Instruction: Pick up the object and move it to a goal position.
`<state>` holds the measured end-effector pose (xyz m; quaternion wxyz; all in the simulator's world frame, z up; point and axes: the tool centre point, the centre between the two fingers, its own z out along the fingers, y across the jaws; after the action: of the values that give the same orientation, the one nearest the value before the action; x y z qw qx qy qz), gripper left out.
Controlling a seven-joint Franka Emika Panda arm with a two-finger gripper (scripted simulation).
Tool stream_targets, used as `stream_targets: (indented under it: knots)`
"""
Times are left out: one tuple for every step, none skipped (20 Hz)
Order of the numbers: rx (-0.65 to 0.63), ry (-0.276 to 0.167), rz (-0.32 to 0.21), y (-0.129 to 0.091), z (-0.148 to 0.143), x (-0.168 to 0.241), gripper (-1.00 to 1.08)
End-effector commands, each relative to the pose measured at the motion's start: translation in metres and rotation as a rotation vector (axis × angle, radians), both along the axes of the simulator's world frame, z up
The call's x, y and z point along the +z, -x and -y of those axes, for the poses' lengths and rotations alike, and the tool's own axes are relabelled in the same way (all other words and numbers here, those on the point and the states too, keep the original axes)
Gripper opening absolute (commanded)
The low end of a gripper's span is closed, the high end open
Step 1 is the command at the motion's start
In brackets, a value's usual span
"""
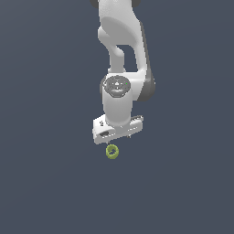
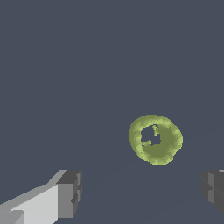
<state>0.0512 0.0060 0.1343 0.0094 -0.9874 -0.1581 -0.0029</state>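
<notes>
The object [image 1: 112, 151] is a small yellow-green ring with a rough, lumpy rim and an uneven hole through its centre [image 2: 155, 139]. In the exterior view it lies just below the white gripper [image 1: 119, 138], apart from it. The fingers [image 2: 69, 194] stand spread wide, released, with the ring lying ahead of the gap. The surface [image 1: 41, 183] is plain dark grey-blue, without visible edges. The fingertips are barely discernible in the exterior view.

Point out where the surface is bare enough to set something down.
Nearly everywhere: the dark surface is bare on both sides of the exterior view and in front of the ring. The only crowded spot is right under the open gripper, where the ring sits.
</notes>
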Motion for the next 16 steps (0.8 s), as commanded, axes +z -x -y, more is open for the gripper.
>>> stream_targets:
  knots:
    - [0.052, 0.006, 0.000, -0.007, 0.008, -0.010, 1.00]
    - [0.069, 0.008, 0.000, -0.009, 0.011, -0.014, 1.00]
    - [0.085, 0.010, 0.000, -0.011, 0.014, -0.017, 1.00]
    - [0.100, 0.012, 0.000, -0.013, 0.016, -0.020, 1.00]
    - [0.113, 0.013, 0.000, -0.015, 0.018, -0.023, 1.00]
    - [0.125, 0.014, 0.000, -0.016, 0.021, -0.026, 1.00]
    - [0.136, 0.015, 0.000, -0.018, 0.022, -0.028, 1.00]
    - [0.145, 0.016, 0.000, -0.019, 0.024, -0.030, 1.00]
    - [0.154, 0.017, -0.001, -0.020, 0.025, -0.032, 1.00]
    - [0.161, 0.018, -0.001, -0.021, 0.027, -0.034, 1.00]
    - [0.166, 0.019, -0.001, -0.021, 0.028, -0.035, 1.00]
    - [0.171, 0.019, -0.001, -0.022, 0.028, -0.036, 1.00]
    - [0.174, 0.019, -0.001, -0.022, 0.029, -0.037, 1.00]
    - [0.176, 0.020, -0.001, -0.022, 0.029, -0.037, 1.00]
    - [0.177, 0.020, -0.001, -0.022, 0.029, -0.037, 1.00]
    - [0.172, 0.019, -0.002, -0.022, 0.029, -0.037, 1.00]
